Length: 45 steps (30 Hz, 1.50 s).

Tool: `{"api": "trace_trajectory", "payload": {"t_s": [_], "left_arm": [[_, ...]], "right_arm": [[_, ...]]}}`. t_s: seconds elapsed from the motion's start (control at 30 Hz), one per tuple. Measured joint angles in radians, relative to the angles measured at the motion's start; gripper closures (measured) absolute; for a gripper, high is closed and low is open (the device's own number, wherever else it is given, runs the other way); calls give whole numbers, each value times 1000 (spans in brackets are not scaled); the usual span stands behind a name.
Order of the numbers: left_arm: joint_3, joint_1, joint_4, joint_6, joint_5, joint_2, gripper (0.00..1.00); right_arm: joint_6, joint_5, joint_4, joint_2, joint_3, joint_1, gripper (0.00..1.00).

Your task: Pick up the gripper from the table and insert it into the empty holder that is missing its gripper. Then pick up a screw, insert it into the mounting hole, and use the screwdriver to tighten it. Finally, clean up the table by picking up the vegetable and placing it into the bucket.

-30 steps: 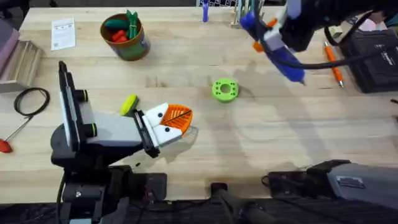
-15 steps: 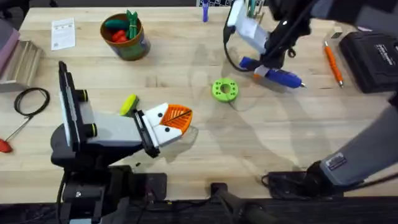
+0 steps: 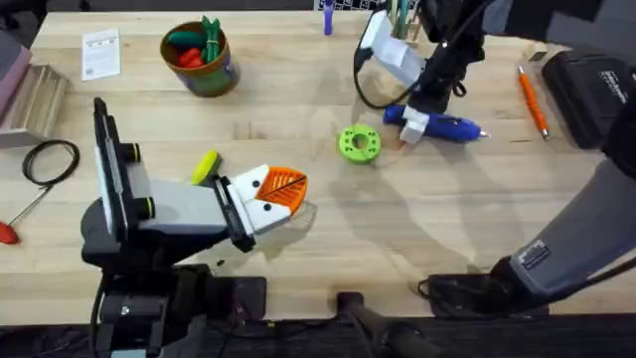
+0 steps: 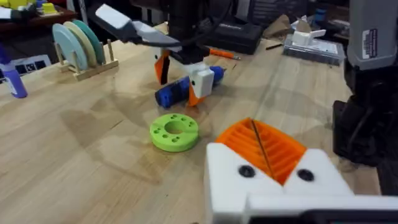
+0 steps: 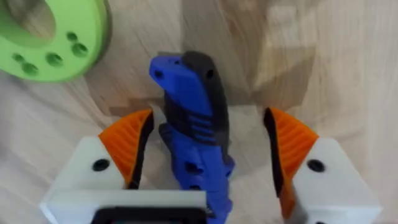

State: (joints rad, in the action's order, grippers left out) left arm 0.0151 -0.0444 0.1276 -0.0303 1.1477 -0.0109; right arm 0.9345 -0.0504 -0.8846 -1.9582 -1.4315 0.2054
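The blue pen-shaped screwdriver (image 3: 442,126) lies between the spread right claw (image 5: 208,152); the yellow-green vegetable (image 3: 206,166) remains unbucketed.

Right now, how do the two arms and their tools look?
Both tools, left and right, have white blocky finger bases with small dark holes and orange ribbed pads. The left arm's body is grey and black with yellow-green spots. The right arm is dark, with a black cable and a grey labelled link.
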Motion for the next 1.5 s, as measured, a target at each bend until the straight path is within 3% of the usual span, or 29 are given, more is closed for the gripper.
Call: {"api": "trace_trajectory", "payload": {"t_s": [0.2,0.37,0.4,0.43,0.6,0.7,0.8,0.93,1.07,1.3,1.5], "left_arm": [[0,0,0,0,0,0,975],[0,0,0,-6,-6,0,206],[0,0,0,-5,-6,0,73],[0,0,0,-6,-7,0,31],[-4,0,-58,-4,-55,0,15],[-6,0,-158,10,-141,0,15],[18,-3,-156,11,-247,0,16],[155,-32,15,-29,-381,-20,16],[367,-63,241,-96,-481,-140,16],[683,-79,518,-165,-623,-483,17],[926,-79,687,-179,-681,-771,15]], "right_arm": [[-104,64,-63,131,0,0,11],[-244,77,-97,339,0,0,10],[-285,78,-100,378,0,0,10],[-324,79,-101,408,0,0,10],[-610,85,-124,535,0,0,10],[-763,94,-180,592,0,1,10],[-841,102,-252,644,0,8,12],[-897,113,-280,737,28,18,10],[-953,120,-240,875,157,19,10],[-1035,123,-171,1082,430,19,10],[-1063,123,-155,1128,546,19,10]]}}
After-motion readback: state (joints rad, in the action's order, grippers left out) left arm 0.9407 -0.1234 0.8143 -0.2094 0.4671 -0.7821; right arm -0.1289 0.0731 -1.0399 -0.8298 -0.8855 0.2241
